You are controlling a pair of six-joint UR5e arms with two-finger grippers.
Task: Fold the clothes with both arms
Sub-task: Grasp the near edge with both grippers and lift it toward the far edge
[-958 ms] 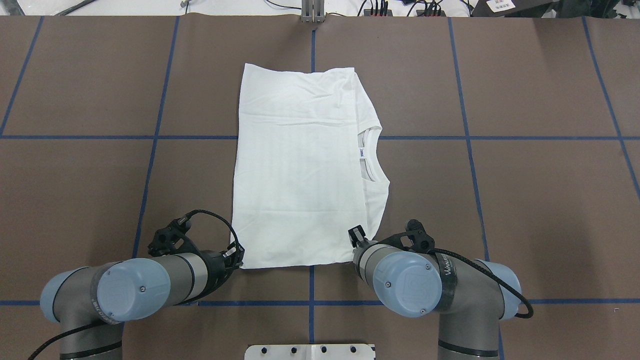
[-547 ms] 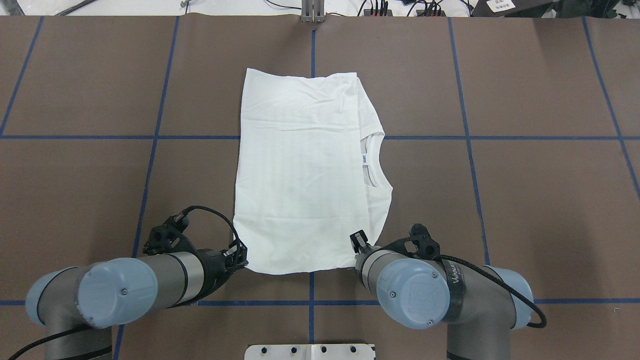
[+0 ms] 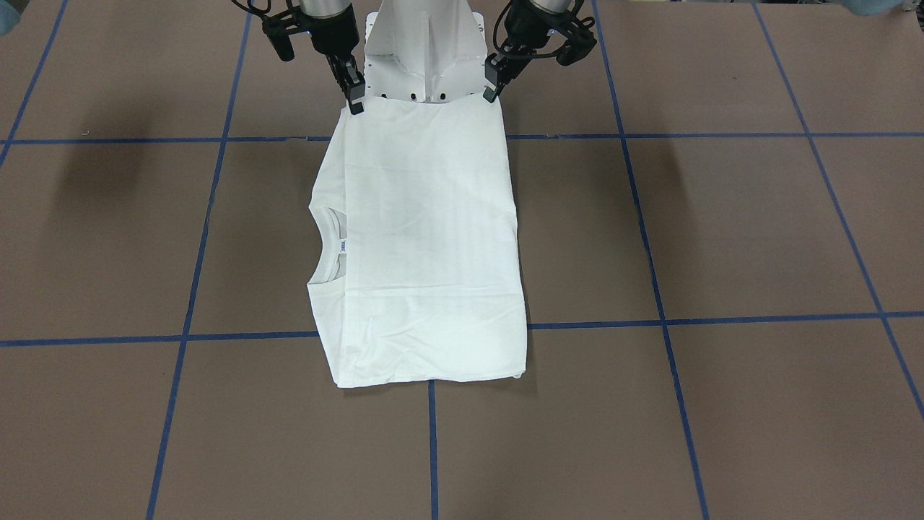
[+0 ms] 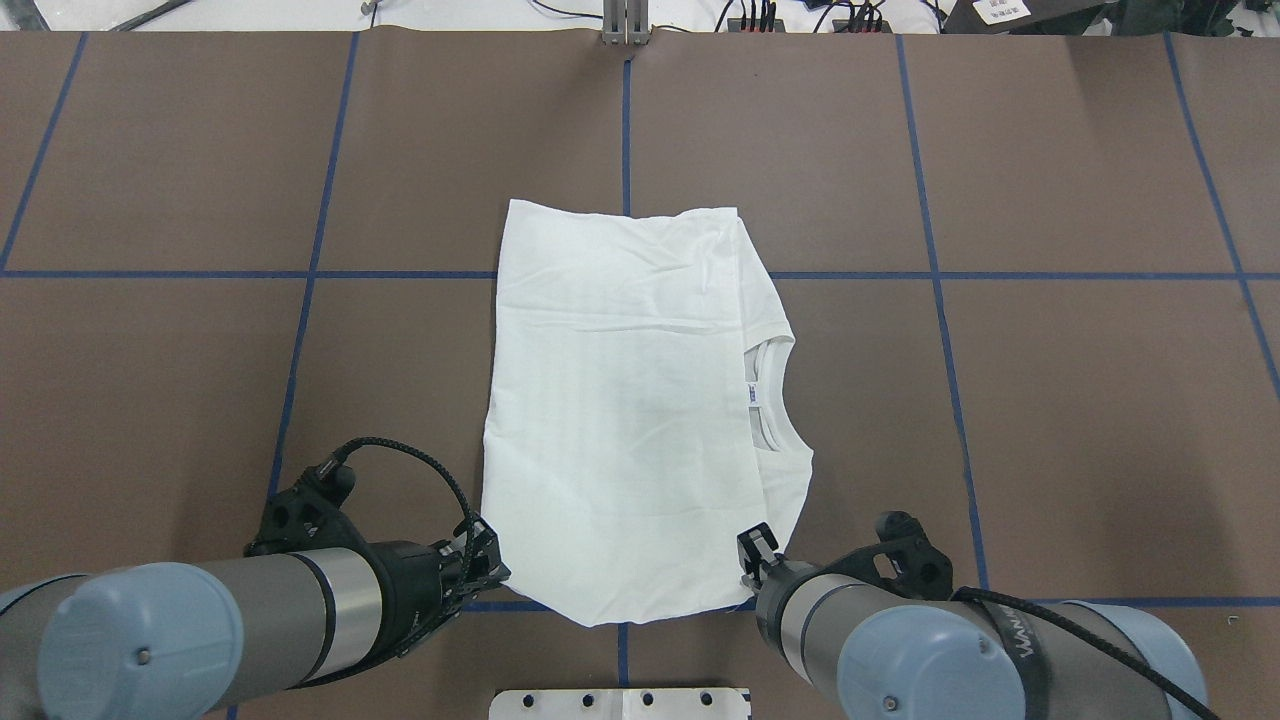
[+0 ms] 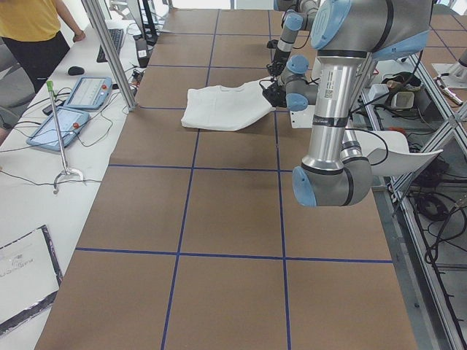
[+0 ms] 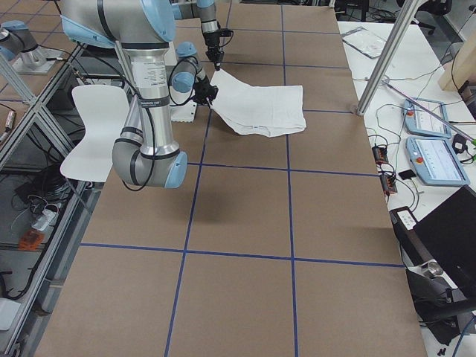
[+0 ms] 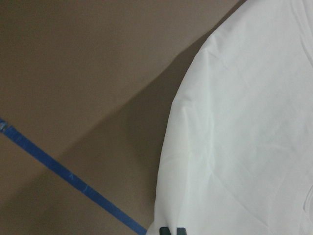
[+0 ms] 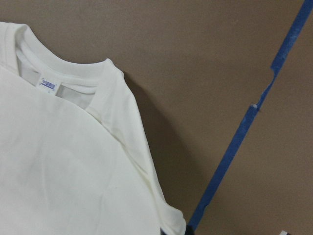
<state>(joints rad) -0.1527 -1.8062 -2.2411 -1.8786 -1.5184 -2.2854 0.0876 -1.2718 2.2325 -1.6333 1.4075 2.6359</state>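
The white T-shirt (image 4: 620, 420) lies folded into a long rectangle on the brown table, its collar and neck label (image 4: 752, 396) on the right side. Its near edge sags between my two grippers. My left gripper (image 4: 490, 565) is shut on the near left corner. My right gripper (image 4: 755, 560) is shut on the near right corner. In the front-facing view the shirt (image 3: 426, 238) hangs from the right gripper (image 3: 354, 102) and the left gripper (image 3: 493, 92), in front of the pedestal. The right wrist view shows the collar and label (image 8: 48, 84); the left wrist view shows plain cloth (image 7: 244, 147).
The white pedestal base (image 4: 620, 703) stands just behind the shirt's held edge. Blue tape lines (image 4: 935, 275) grid the table. Beside the table's left end are control tablets (image 5: 62, 124), a metal post (image 5: 109, 51) and a person in yellow (image 5: 29, 22).
Both arms have pulled back toward the robot's base, dragging the shirt along the table by its near corners. The shirt's far edge has slid closer.
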